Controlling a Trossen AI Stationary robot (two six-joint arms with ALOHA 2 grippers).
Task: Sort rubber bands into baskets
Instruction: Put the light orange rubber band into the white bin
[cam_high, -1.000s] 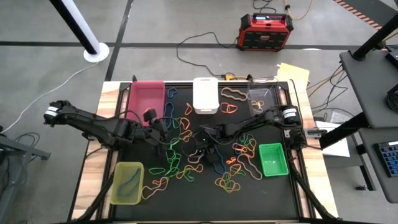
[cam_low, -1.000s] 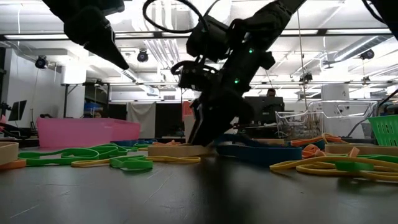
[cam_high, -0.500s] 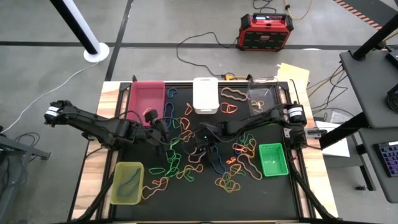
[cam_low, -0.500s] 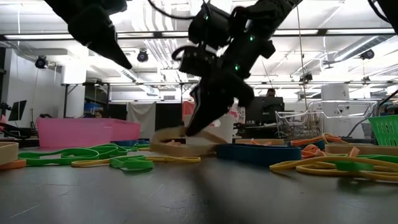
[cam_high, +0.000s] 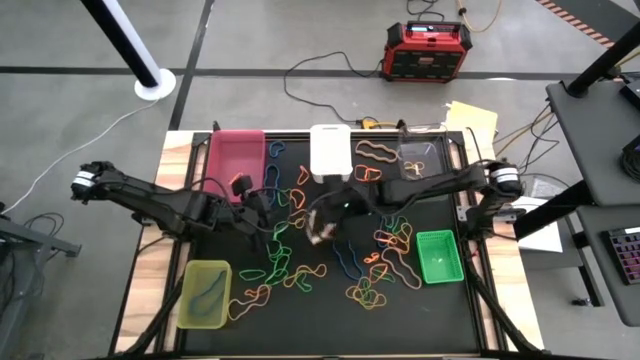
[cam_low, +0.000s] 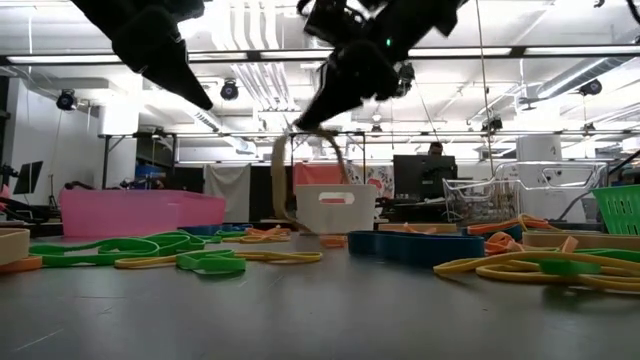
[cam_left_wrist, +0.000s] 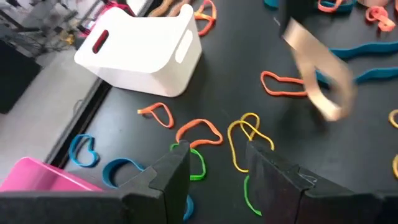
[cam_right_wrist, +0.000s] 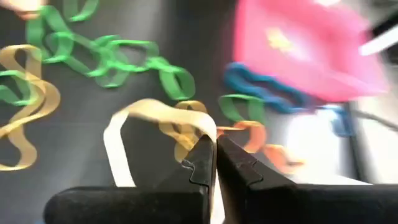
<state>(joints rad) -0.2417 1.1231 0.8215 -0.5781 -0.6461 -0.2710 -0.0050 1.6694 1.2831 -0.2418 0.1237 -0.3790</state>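
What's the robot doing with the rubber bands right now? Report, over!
Right gripper shut on a tan rubber band, lifted clear of the table. Left gripper open, waiting near the pink basket. Nothing in the way. Over.

Sitting on the grey floor at twelve o'clock beyond the bench: a red-and-black power box, trailing a black cable toward the bench. Standing at ten o'clock: a white pole on a round base. Lying at two o'clock off the bench corner: yellow paper.
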